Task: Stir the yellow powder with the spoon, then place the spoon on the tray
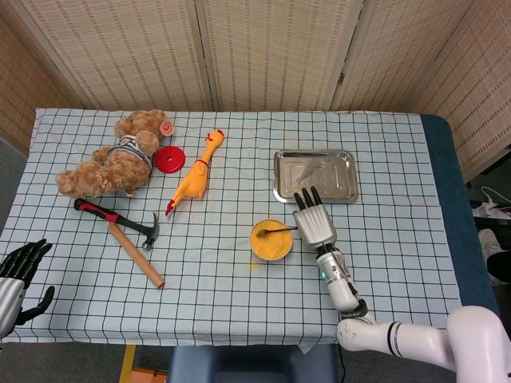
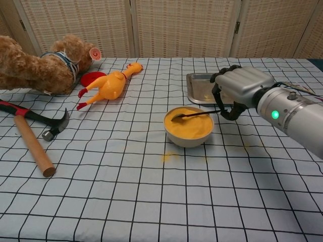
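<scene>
A white bowl (image 1: pixel 271 240) (image 2: pixel 188 132) of yellow powder (image 2: pixel 189 124) sits mid-table. My right hand (image 1: pixel 314 220) (image 2: pixel 237 89) hovers just right of the bowl and pinches the handle of a dark spoon (image 2: pixel 194 114) (image 1: pixel 276 231), whose scoop lies in the powder at the bowl's left side. The metal tray (image 1: pixel 314 176) (image 2: pixel 201 88) lies beyond the bowl, just behind the right hand. My left hand (image 1: pixel 17 275) hangs at the table's near left corner, fingers apart and holding nothing.
A hammer (image 1: pixel 121 230) (image 2: pixel 30 132), a rubber chicken (image 1: pixel 194 175) (image 2: pixel 108 85), a teddy bear (image 1: pixel 118 155) (image 2: pixel 38 66) and a red disc (image 1: pixel 169 159) lie on the left half. Spilled yellow powder (image 2: pixel 168 157) marks the cloth in front of the bowl.
</scene>
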